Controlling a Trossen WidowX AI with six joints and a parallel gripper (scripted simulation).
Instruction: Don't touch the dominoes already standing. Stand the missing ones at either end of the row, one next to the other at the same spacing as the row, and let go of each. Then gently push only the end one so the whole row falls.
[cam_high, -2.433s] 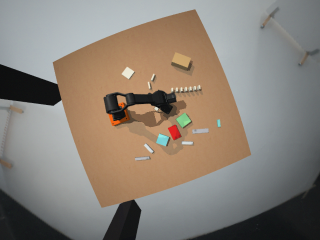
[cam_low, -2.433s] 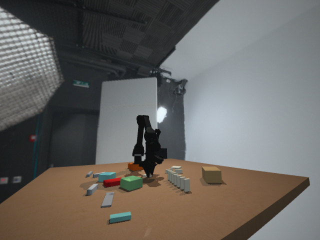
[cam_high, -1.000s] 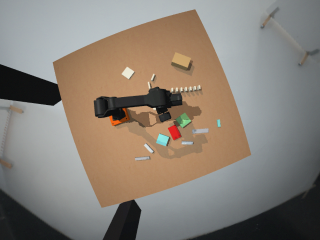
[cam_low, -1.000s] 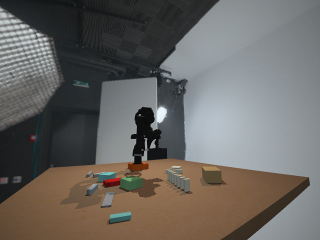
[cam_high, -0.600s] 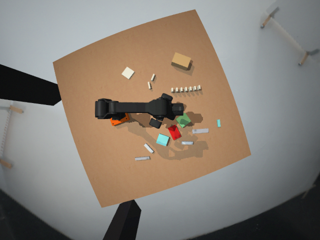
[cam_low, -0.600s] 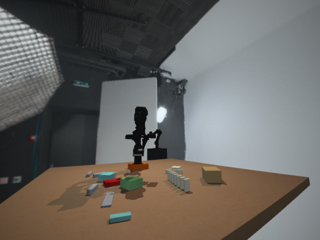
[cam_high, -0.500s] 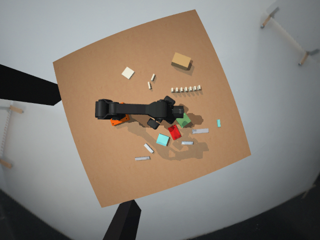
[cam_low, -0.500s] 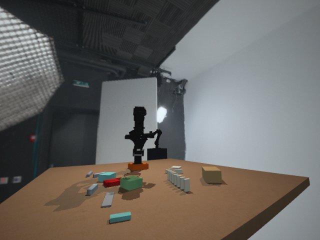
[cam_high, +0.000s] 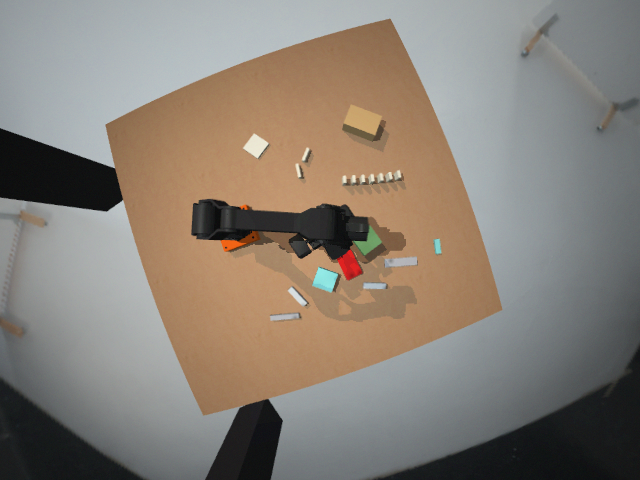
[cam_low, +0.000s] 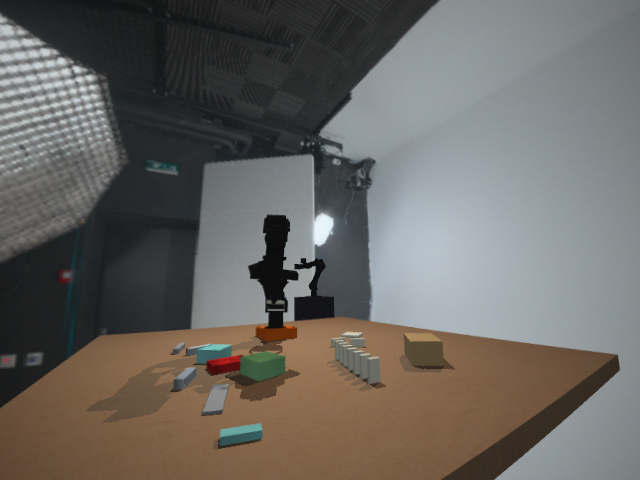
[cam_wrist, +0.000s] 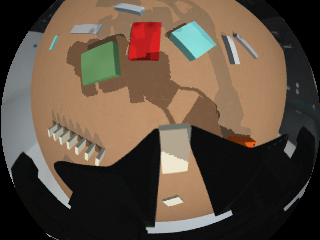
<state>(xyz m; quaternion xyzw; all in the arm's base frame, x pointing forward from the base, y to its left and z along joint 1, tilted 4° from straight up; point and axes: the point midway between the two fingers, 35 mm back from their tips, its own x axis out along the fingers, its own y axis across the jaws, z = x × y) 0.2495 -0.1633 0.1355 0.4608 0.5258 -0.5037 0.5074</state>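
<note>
Gripper (cam_low: 276, 305) (cam_wrist: 174, 132): raised above table (cam_high: 248, 335) (cam_low: 310, 413), pinching a pale domino (cam_wrist: 175, 149) | domino row (cam_high: 372, 178) (cam_low: 356, 360) (cam_wrist: 75, 143): seven upright (evenly spaced) | two loose dominoes (cam_high: 302, 162) (cam_low: 348, 342): lying between the row and a cream square (cam_high: 255, 145) (cam_low: 352, 334) (cam_wrist: 173, 201)

The standing row of dominoes (cam_high: 372, 179) (cam_low: 356, 360) (cam_wrist: 75, 143) is serving as landmark. Two loose dominoes (cam_high: 306, 155) (cam_low: 356, 342) are lying near its robot-base end, obstructing low passage there. A tan block (cam_high: 362, 121) (cam_low: 423, 349) is blocking part of one side; a green block (cam_high: 368, 241) (cam_low: 262, 366) (cam_wrist: 101, 63) is obstructing the opposite side. Between the row and each block, bare tabletop (cam_high: 330, 361) (cam_low: 320, 423) (cam_wrist: 135, 120) is leaving a passage.
</note>
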